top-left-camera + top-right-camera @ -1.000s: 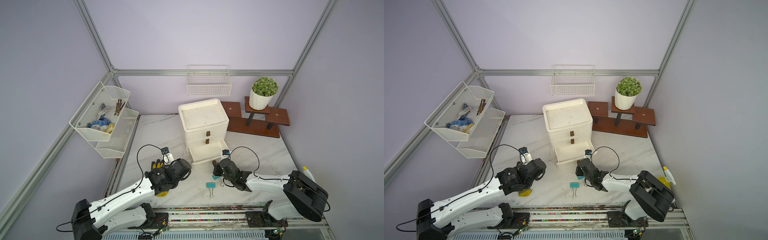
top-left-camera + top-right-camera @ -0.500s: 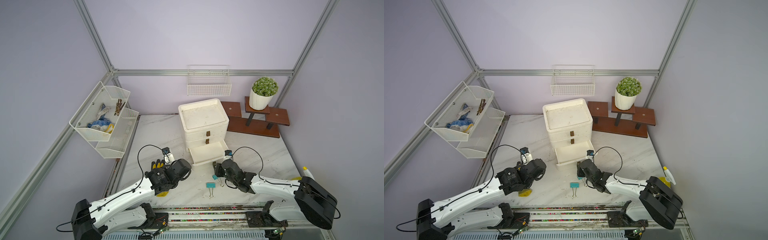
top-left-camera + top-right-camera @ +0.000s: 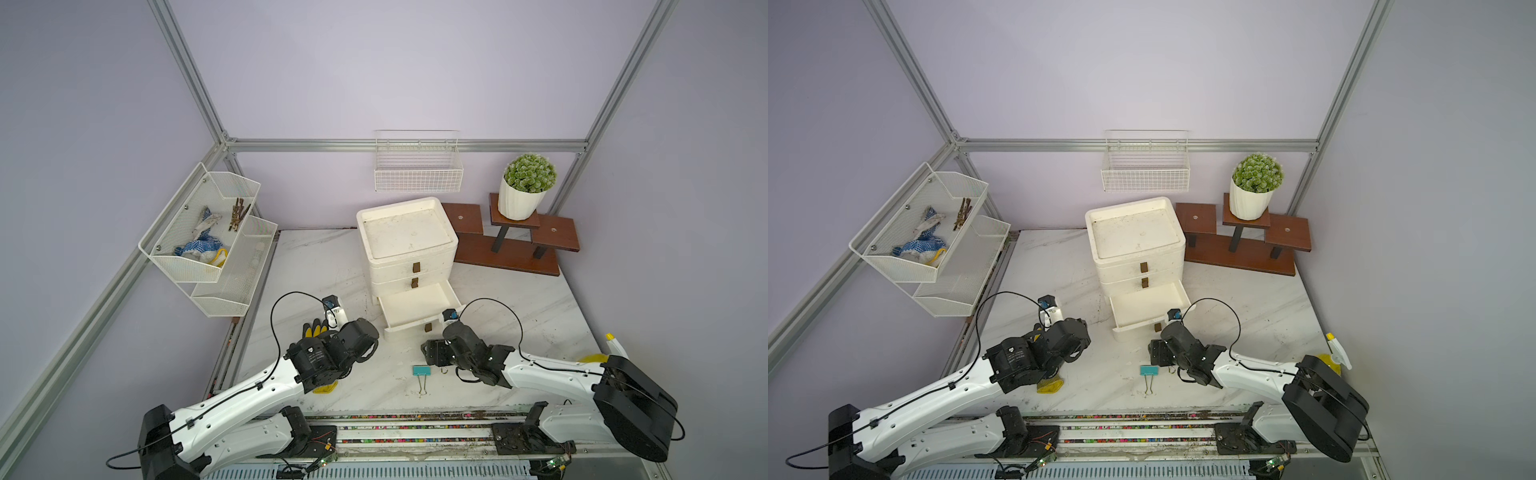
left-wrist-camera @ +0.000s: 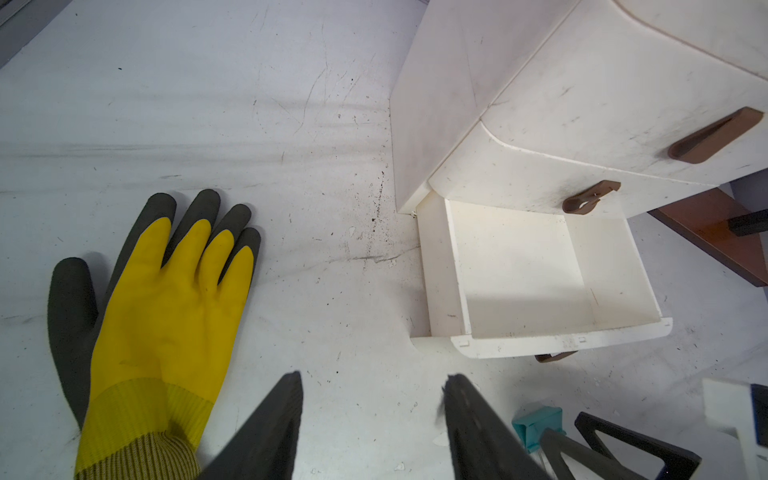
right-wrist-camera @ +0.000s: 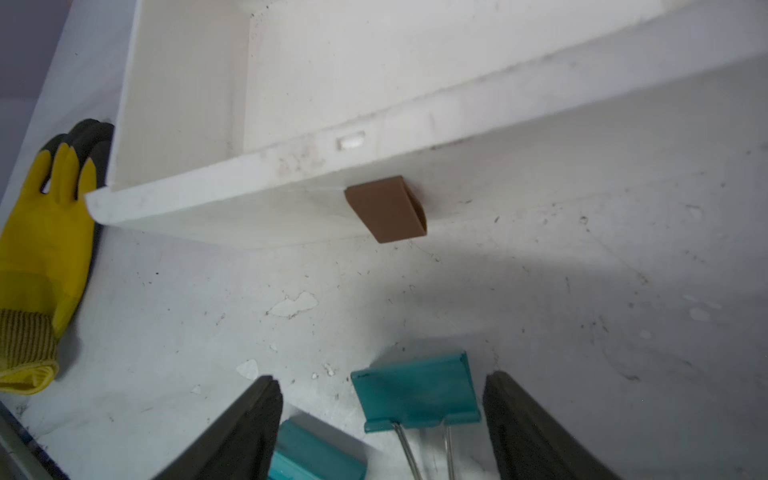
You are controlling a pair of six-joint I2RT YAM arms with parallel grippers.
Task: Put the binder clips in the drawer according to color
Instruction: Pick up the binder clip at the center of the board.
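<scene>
My right gripper stands open just above the table, in front of the pulled-out bottom drawer. A teal binder clip with silver wire handles lies between its fingers, touching neither. A second teal clip lies beside one finger; in both top views it shows on bare marble. The drawer shows nothing inside. My left gripper is open with nothing between its fingers, between the yellow glove and the drawer.
The white cabinet has its two upper drawers shut. The yellow glove lies left of the drawer. A potted plant stands on a wooden stand at back right. Mesh baskets hang on the left wall. A spray bottle is at the right edge.
My right gripper has gone from shut to open, and the teal clip now rests on the table between its fingers. The right arm has drawn back a little. The left arm has barely moved.
</scene>
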